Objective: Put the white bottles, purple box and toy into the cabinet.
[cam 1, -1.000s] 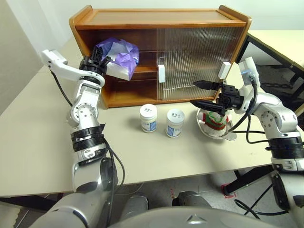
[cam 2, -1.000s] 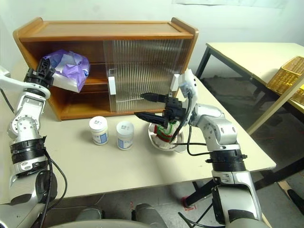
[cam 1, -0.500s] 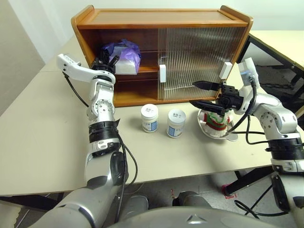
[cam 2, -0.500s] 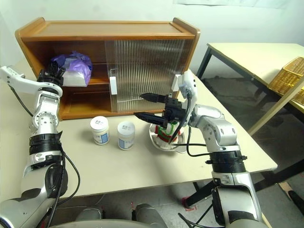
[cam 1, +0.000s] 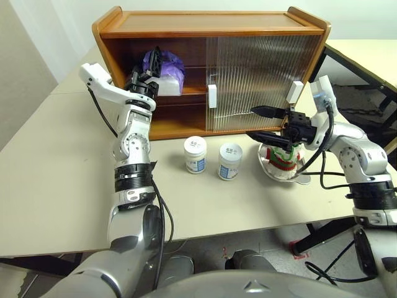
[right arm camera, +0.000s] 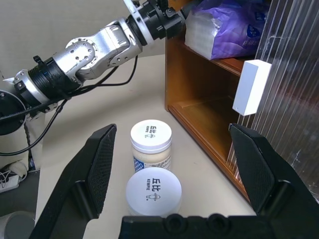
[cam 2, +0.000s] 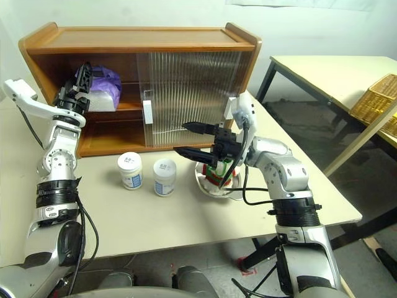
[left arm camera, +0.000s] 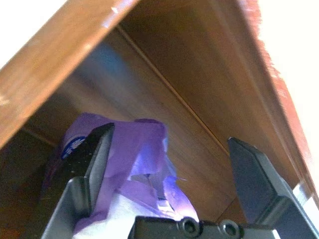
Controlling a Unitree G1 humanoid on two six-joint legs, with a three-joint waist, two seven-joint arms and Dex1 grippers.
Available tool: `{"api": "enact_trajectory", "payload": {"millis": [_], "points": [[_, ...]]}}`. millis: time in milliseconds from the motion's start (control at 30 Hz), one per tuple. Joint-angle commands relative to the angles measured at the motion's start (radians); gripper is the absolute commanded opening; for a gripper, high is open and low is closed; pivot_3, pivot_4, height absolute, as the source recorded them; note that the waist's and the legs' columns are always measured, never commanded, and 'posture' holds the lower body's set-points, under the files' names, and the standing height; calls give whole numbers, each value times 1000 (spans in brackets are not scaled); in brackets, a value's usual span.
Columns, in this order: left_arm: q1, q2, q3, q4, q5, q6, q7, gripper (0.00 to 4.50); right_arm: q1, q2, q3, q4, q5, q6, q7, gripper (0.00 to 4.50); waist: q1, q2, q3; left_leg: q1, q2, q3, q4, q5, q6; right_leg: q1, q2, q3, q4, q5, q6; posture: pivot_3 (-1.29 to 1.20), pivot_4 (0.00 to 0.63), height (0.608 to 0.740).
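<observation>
One item is already sitting in the cabinet (cam 1: 211, 37): the purple box (cam 1: 166, 68) is lying on its upper shelf, with the left gripper (cam 1: 147, 69) spreading its fingers beside it. Two white bottles (cam 1: 212, 158) and the toy (cam 1: 282, 160) are waiting on the table, under the right gripper (cam 1: 263, 121), fingers apart. Judging next: pulling out, then reaching for a bottle.

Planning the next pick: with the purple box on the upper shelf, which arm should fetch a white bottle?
Probably the right. The right gripper hangs open beside the white bottles, while the left gripper is up at the purple box in the cabinet.
</observation>
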Motion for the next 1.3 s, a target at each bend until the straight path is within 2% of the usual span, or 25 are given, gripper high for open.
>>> {"api": "enact_trajectory", "payload": {"millis": [33, 300, 567, 700, 1033, 1300], "points": [[23, 5, -27, -44, 10, -14, -45, 4484, 1, -2, 10, 6, -9, -6, 11, 4500, 0, 0, 0, 0, 0, 0, 0, 0, 0, 0, 0, 0, 0, 0, 0, -42, 0, 740], [133, 37, -61, -225, -16, 11, -159, 4484, 11, -7, 9, 33, -18, -28, 33, 4500, 1, 0, 0, 0, 0, 0, 0, 0, 0, 0, 0, 0, 0, 0, 0, -39, 0, 740], [289, 82, -108, -354, 32, 61, -141, 4484, 14, -11, 9, 41, -19, -32, 42, 4500, 0, 0, 0, 1, 0, 0, 0, 0, 0, 1, 0, 0, 0, -1, 1, -29, 0, 740], [316, 81, -131, -323, 97, 51, -105, 3615, 11, -9, 13, 48, -21, -36, 46, 4500, 2, 0, 0, 1, 0, -1, 0, 0, 0, 1, -1, 0, 0, -1, 0, -29, 0, 740], [280, 55, -183, -235, 217, 30, -30, 31, 11, -7, 14, 43, -20, -35, 44, 4500, 4, 0, 0, 0, 0, -1, 0, 0, 0, 1, -1, 0, 0, -1, 0, -27, 0, 740], [209, 36, -196, -100, 299, -8, 23, 31, 21, -9, 10, 24, -17, -29, 34, 4500, 3, 0, 0, 0, -1, -1, 0, 0, 0, 1, -1, 0, 0, -1, 0, -36, 0, 740]]}}
